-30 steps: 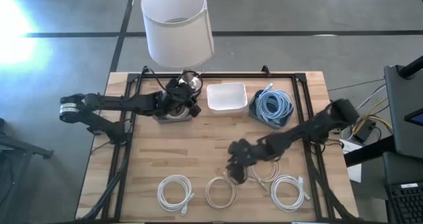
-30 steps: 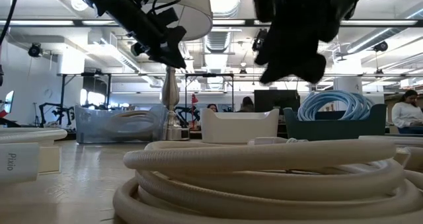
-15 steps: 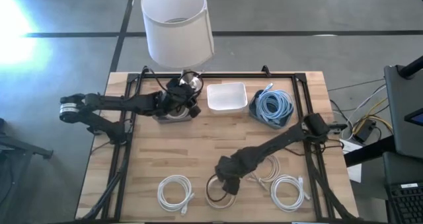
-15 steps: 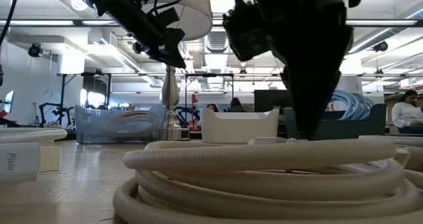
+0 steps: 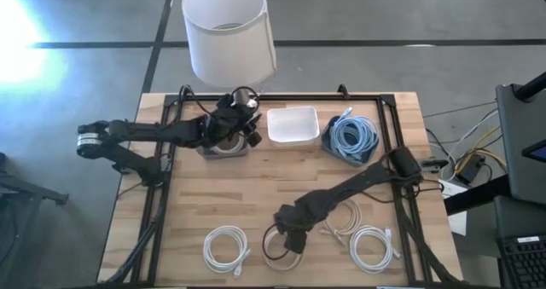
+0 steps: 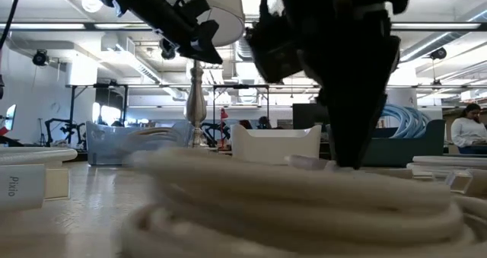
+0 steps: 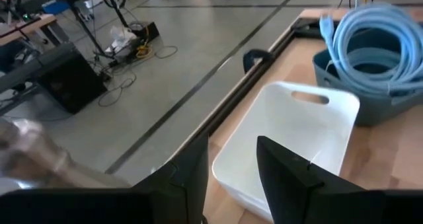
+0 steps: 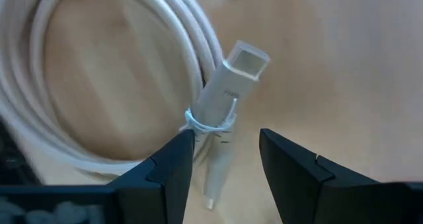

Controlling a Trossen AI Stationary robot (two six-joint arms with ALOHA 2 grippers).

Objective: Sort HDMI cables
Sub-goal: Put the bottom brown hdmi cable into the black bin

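Observation:
My right gripper [image 5: 286,234] is open and low over a beige cable coil [image 5: 281,248] at the table's near middle. In the right wrist view its fingers [image 8: 173,163] stand on either side of the coil's plug end [image 8: 228,85]. White coils lie to the left [image 5: 226,246] and right [image 5: 374,246], and another beige coil [image 5: 343,221] lies behind. Light blue coils [image 5: 351,137] sit in a dark bin. My left gripper [image 5: 247,127] is open and empty, in the air beside the lamp stem, looking onto the white bin [image 7: 284,145]. My right gripper comes from above, pointing down, with one finger on each side of the beige coil's plug end [image 8: 218,112], beside the thin tie around it. I cannot tell whether the fingers touch it. The coil lies flat on the table.
A lamp with a white shade [image 5: 229,31] stands at the far left-middle, its base by a clear bin [image 5: 223,148]. The white bin [image 5: 293,124] and the dark bin [image 5: 331,140] stand along the far side. A black frame [image 5: 166,153] borders the table.
My right gripper has gone toward the table's near left and down onto the middle beige coil, which now shows blurred in the low view. My left gripper has shifted a little by the lamp.

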